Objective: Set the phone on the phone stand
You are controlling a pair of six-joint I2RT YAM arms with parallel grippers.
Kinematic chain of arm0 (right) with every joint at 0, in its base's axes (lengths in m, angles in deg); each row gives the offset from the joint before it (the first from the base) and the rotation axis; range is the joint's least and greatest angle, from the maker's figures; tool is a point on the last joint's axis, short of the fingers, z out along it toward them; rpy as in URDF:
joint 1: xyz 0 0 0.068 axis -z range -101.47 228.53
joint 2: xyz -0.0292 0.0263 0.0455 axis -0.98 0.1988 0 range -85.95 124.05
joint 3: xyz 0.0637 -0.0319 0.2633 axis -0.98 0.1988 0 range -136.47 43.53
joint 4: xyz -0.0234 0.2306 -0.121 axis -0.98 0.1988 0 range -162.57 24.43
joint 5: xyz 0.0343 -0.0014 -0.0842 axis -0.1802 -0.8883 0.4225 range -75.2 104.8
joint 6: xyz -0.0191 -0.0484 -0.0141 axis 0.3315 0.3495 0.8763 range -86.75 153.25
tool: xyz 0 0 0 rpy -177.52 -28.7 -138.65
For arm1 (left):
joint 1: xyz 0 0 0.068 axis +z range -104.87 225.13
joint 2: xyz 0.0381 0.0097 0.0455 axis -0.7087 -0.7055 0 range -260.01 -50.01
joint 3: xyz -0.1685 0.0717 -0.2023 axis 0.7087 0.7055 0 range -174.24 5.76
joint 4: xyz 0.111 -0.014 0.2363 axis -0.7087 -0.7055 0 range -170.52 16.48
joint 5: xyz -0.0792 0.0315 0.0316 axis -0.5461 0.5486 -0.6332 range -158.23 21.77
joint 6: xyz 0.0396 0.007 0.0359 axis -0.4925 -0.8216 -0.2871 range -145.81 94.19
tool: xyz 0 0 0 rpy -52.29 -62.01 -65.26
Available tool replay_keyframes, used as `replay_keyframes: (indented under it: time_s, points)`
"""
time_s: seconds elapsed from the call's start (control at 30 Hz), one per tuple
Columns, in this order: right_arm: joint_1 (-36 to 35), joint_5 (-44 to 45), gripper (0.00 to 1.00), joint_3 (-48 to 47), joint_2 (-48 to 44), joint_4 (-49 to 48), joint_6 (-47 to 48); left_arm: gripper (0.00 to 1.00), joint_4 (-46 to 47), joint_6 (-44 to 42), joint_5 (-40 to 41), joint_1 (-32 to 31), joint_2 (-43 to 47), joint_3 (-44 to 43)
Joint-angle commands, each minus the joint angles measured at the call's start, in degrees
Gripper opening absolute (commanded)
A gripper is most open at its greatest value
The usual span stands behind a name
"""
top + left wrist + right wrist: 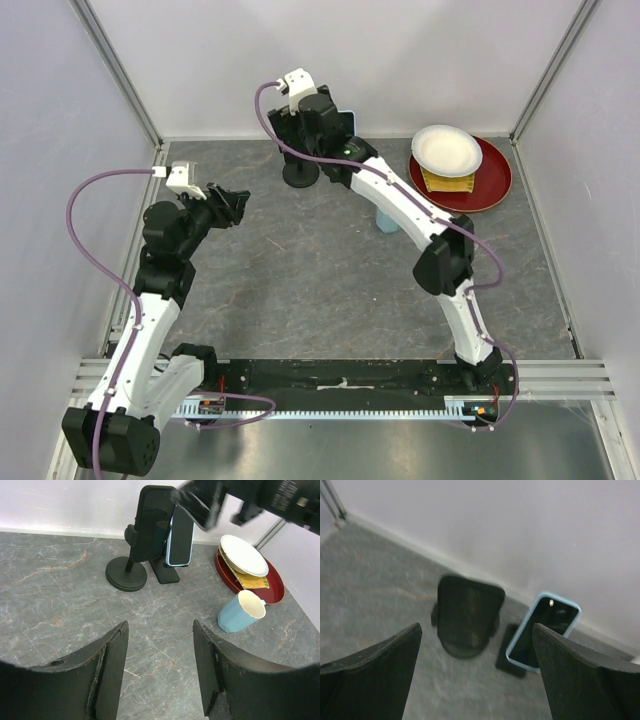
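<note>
The phone (pixel 180 540), in a light blue case with a dark screen, stands upright and leans on a small black wedge stand (pixel 165 573) by the back wall. It also shows in the right wrist view (pixel 542 630). A black round-base phone stand (pixel 127 575) with an empty cradle stands just left of it, and shows in the top view (pixel 300 175). My right gripper (pixel 476 626) is open and empty, hovering above and in front of the phone (pixel 310 125). My left gripper (pixel 160 630) is open and empty, well back over the left of the table (pixel 237 203).
A light blue cup (pixel 240 611) stands right of the stands, under the right arm (pixel 386 220). A red tray (pixel 495 185) at the back right holds a white plate (pixel 447 150) and a yellow item. Walls close the back and sides.
</note>
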Motion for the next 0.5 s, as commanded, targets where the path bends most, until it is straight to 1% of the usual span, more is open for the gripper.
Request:
replay_keyframes:
  time_s: [0.0,0.03,0.07,0.17,0.2,0.23,0.27,0.3,0.33,0.37,0.4,0.43,0.47]
  points:
    - [-0.4,-0.4,0.98,6.0,-13.6,14.9,1.3,0.60,2.7,2.8,-2.8,0.3,0.1,-2.4]
    - [-0.4,-0.5,0.98,8.1,-17.3,16.5,-1.0,0.60,2.7,3.1,-3.0,0.3,0.0,-2.4]
    - [-0.4,-0.9,0.98,11.6,-19.1,17.8,-1.8,0.60,2.8,3.6,-3.7,0.3,-0.1,-2.4]
    - [-0.4,-2.2,0.98,11.3,-22.9,27.0,-4.5,0.59,3.4,4.3,-5.3,0.4,-0.4,-2.3]
    - [-0.4,-0.6,0.98,12.3,-23.9,31.3,-5.2,0.59,4.1,4.4,-5.9,0.4,-0.5,-2.0]
    - [-0.4,0.4,0.98,15.0,-28.0,31.9,-7.9,0.60,4.2,4.5,-6.4,0.4,-0.8,-2.0]
    - [-0.4,1.3,0.98,23.6,-30.8,31.2,-11.7,0.60,4.5,4.5,-7.2,0.3,-1.2,-1.8]
    - [-0.4,1.6,0.98,28.7,-33.9,30.0,-13.7,0.61,5.1,4.5,-8.3,0.3,-1.7,-1.4]
    - [-0.4,0.4,0.98,34.4,-41.1,28.1,-15.5,0.62,6.8,4.2,-9.6,0.3,-2.4,-1.1]
    - [-0.4,-0.5,0.98,44.6,-44.7,24.9,-18.1,0.63,7.5,4.1,-12.6,0.2,-4.2,-1.1]
    - [-0.4,-1.1,0.98,49.3,-51.8,23.8,-19.9,0.64,8.0,4.1,-14.2,0.0,-5.1,-1.2]
    - [-0.3,-1.0,0.98,53.6,-55.3,22.6,-21.4,0.67,9.2,4.1,-15.9,-0.3,-6.3,-1.4]
    - [-0.5,-0.6,0.98,61.3,-58.7,21.5,-22.9,0.69,9.7,4.1,-18.5,-1.0,-8.2,-1.6]
